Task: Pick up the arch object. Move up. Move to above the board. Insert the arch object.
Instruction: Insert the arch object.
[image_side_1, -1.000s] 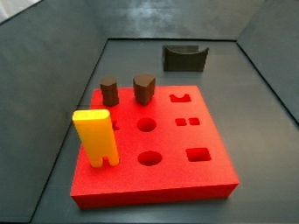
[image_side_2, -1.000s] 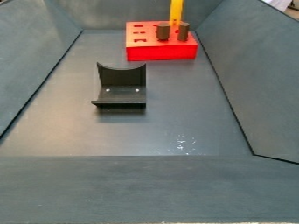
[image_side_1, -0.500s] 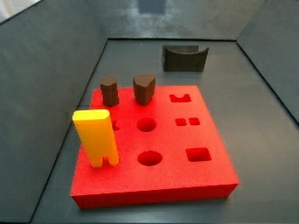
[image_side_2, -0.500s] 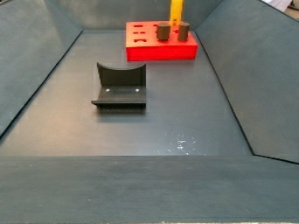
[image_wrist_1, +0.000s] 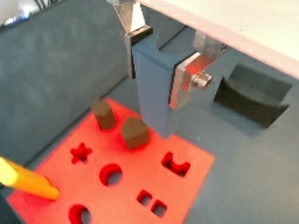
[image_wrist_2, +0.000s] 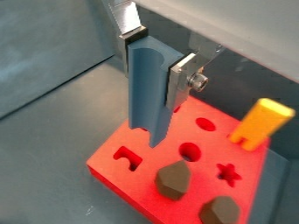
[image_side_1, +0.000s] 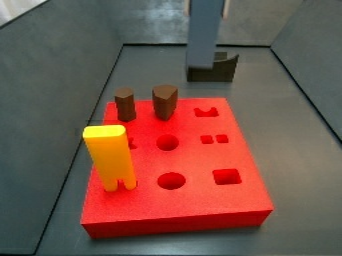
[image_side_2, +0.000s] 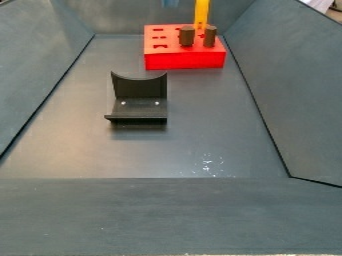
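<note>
Gripper (image_wrist_1: 158, 66) clamps the arch object (image_wrist_1: 153, 87) upright, above the red board (image_wrist_1: 70, 175) near its edge; picking and lifting look done, insertion into the arch-shaped hole (image_wrist_1: 176, 163) remains.

gripper (image_wrist_1: 159, 66) with arch object (image_wrist_1: 153, 92) high above board (image_side_1: 241, 205), two brown pegs (image_side_1: 144, 102) and yellow block (image_side_1: 107, 157) upright on it, right half unobstructed

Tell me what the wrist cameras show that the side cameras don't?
Only the wrist views show the gripper clamped on the arch object, its silver fingers flat against it, hanging above the board. The side views and one wrist view show the dark fixture on the floor. Both show the red board, the yellow two-legged block and two brown pegs.
</note>
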